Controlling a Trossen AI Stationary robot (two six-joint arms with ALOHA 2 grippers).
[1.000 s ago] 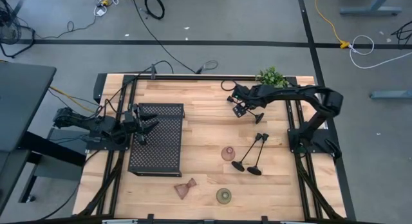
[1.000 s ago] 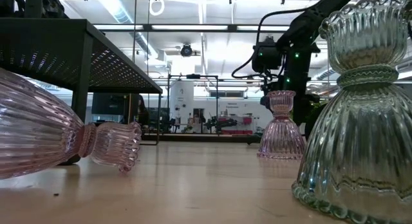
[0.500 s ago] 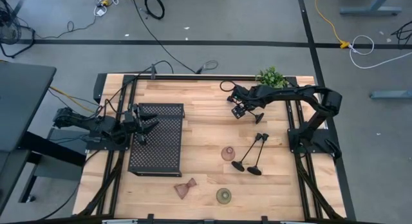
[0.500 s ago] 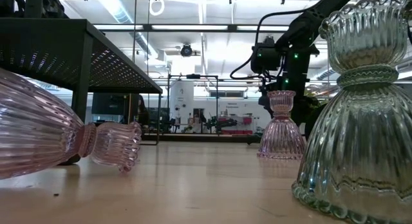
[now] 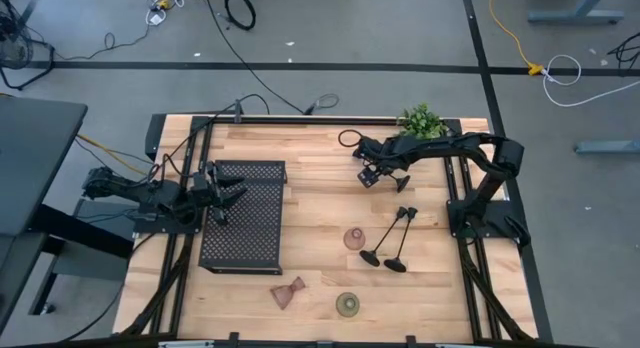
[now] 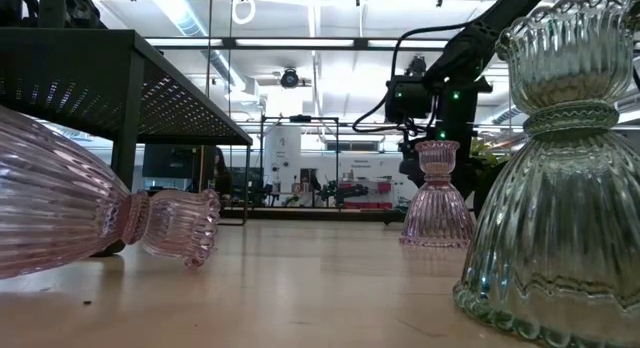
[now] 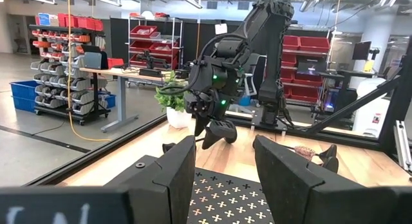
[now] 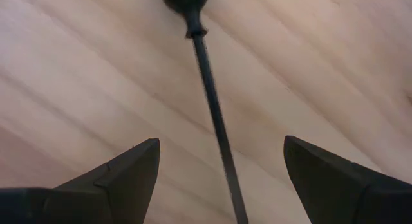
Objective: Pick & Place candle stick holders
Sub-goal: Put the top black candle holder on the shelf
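Right claw [image 5: 371,174] is hovering over the counter [image 5: 320,158] upper right of centre in the high view, w/ fingers [image 8: 122,176] spread wide. Right wrist view: a thin black stem [image 8: 212,114] is lying on the wood between the two fingers, not pinched, its knob end pointing away from the claw. In the high view that stem's base [image 5: 402,184] is sitting just right of the claw, below the plant [image 5: 422,120].

Two more black stems [image 5: 392,236] are lying side by side right of centre, bases toward lower left, near each other.

Squat holders: pink one [image 5: 353,238] is standing just left of those two stems; olive one [image 5: 347,305] is standing at lower centre; brown-pink one [image 5: 288,293] is lying on its side left of it. Low view: olive [image 6: 560,188] is looming at right, pink [image 6: 436,198] is upright behind it, the tipped one [image 6: 100,223] at left.

Left claw [image 5: 228,195] is waiting over the tray's [image 5: 250,238] left edge, fingers [image 7: 167,179] spread apart, pinching nothing.
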